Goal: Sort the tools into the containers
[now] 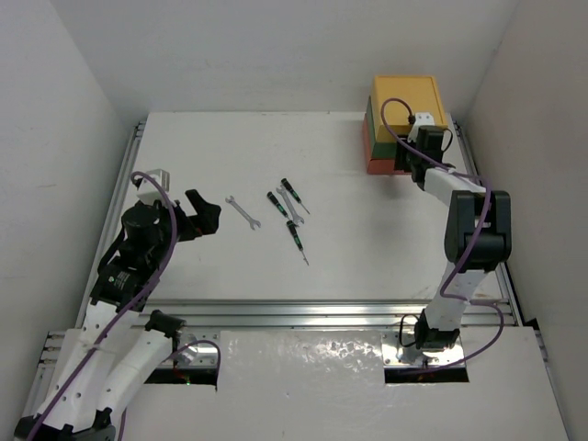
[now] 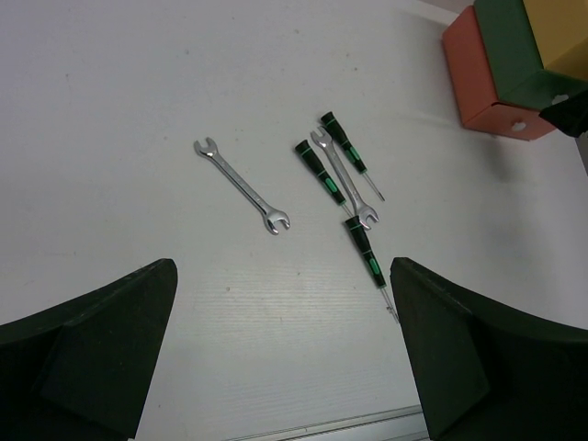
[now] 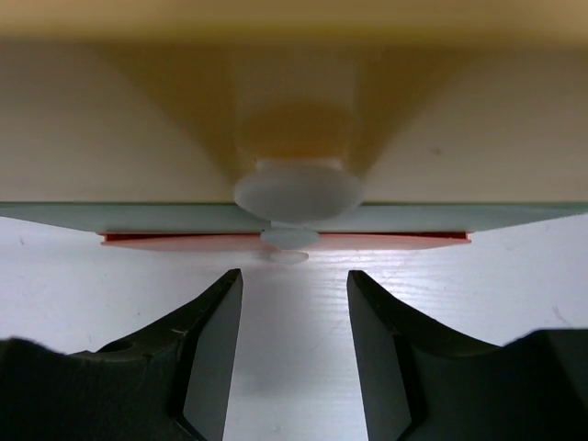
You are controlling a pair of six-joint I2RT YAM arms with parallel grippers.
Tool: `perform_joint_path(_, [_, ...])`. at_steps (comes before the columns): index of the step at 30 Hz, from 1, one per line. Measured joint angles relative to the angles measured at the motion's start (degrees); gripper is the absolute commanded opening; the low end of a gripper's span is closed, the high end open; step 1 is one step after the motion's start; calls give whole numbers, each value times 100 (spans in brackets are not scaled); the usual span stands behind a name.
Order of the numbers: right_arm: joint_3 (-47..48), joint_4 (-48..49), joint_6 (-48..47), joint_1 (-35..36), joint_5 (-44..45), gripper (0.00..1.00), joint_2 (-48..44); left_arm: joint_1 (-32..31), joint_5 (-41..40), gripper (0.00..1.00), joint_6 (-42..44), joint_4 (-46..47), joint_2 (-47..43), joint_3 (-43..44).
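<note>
The stack of three box drawers (image 1: pixel 404 124), yellow over dark green over red-orange, stands at the far right of the white table (image 1: pixel 367 248). I judge my step is to open one so the tools can go in. My right gripper (image 3: pixel 294 312) faces the drawer fronts, with the yellow drawer's round white knob (image 3: pixel 297 188) just above and ahead of my fingertips. The two lower knobs line up beneath it.

To do this well, I should rise until that knob sits squarely between my fingers. Then I should close on it and pull straight back along the drawer's line. A skewed pull could drag the whole stack.

My right jaws stand partly apart, wide enough for the knob. They grip nothing, and I see no contact with the drawer.

My left gripper (image 2: pixel 285 312) hangs above the table, spread wide and empty. Beyond it lie the tools. One thin silver wrench (image 2: pixel 242 185) lies alone. A second silver wrench (image 2: pixel 342 177) lies among three black-handled, green-marked screwdrivers (image 2: pixel 319 171).
</note>
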Motion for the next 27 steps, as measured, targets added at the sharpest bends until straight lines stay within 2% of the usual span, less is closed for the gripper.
perform_joint_path(11, [439, 28, -48, -11, -92, 38, 310, 0, 50, 100, 59, 4, 61, 0])
perform_joint_path(14, [455, 28, -48, -11, -103, 30, 343, 0, 52, 100, 59, 7, 90, 0])
perform_joint_path(18, [459, 28, -57, -17, -114, 15, 352, 0, 55, 100, 61, 11, 120, 0])
perform_joint_path(22, [267, 267, -59, -22, -109, 15, 295, 0, 59, 100, 61, 20, 155, 0])
perform_joint_path(27, [-826, 710, 76, -22, -57, 15, -437, 0, 76, 100, 63, 24, 170, 0])
